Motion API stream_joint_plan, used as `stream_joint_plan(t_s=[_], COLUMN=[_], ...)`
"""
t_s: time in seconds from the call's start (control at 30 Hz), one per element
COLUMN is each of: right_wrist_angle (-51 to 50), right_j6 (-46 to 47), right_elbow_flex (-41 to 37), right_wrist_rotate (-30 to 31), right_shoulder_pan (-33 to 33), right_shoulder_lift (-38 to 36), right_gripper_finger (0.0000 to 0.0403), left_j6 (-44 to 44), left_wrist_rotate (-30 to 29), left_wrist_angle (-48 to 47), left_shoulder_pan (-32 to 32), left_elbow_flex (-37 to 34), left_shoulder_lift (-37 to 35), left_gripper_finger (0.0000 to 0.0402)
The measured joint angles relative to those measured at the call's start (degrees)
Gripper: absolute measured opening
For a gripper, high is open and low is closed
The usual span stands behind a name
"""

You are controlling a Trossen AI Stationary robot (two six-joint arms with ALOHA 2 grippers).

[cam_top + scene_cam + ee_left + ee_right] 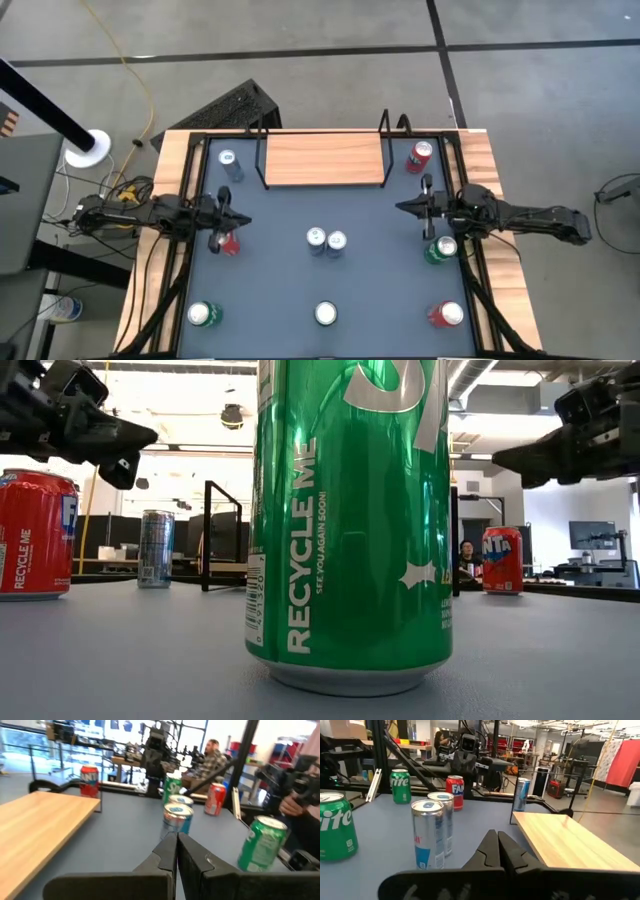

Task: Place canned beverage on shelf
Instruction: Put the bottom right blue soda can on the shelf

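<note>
The shelf (pixel 323 158), a light-wood board with black wire ends, stands at the table's far middle. Several cans stand upright on the dark tabletop. Two silver-blue ones (pixel 326 240) are side by side in the middle. A green can (pixel 441 249) and a red can (pixel 228 243) stand near the arms. My left gripper (pixel 243 218) hovers shut above the left side and points toward the table's right. My right gripper (pixel 400 207) hovers shut above the right side and points toward the left. The wrist views show each pair of fingertips (pixel 176 837) (pixel 495 835) closed on nothing.
More cans stand at the far left (pixel 228 160), far right (pixel 418 156), near left (pixel 203 315), near middle (pixel 350 520) and near right (pixel 447 314). Flat wooden strips (pixel 490 160) edge the table. A person (pixel 212 755) sits in the room beyond.
</note>
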Motion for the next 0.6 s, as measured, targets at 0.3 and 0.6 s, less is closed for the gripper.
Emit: stream_joint_plan(t_s=[0.3,0.6], right_wrist_angle=[8.7,11.2], right_j6=[1.1,1.0], right_elbow_flex=[2.6,11.6], right_wrist_rotate=[0.0,0.0], right_shoulder_pan=[0.2,5.1], right_shoulder_lift=[1.2,18.4], right_gripper_finger=[0.0,0.0002], left_j6=[2.6,7.5], left_wrist_rotate=[-1.0,1.2], left_wrist_angle=[9.4,9.9], left_shoulder_pan=[0.0,0.0], left_elbow_flex=[0.1,4.3], left_shoulder_lift=[0.0,8.7], left_gripper_finger=[0.0,0.0])
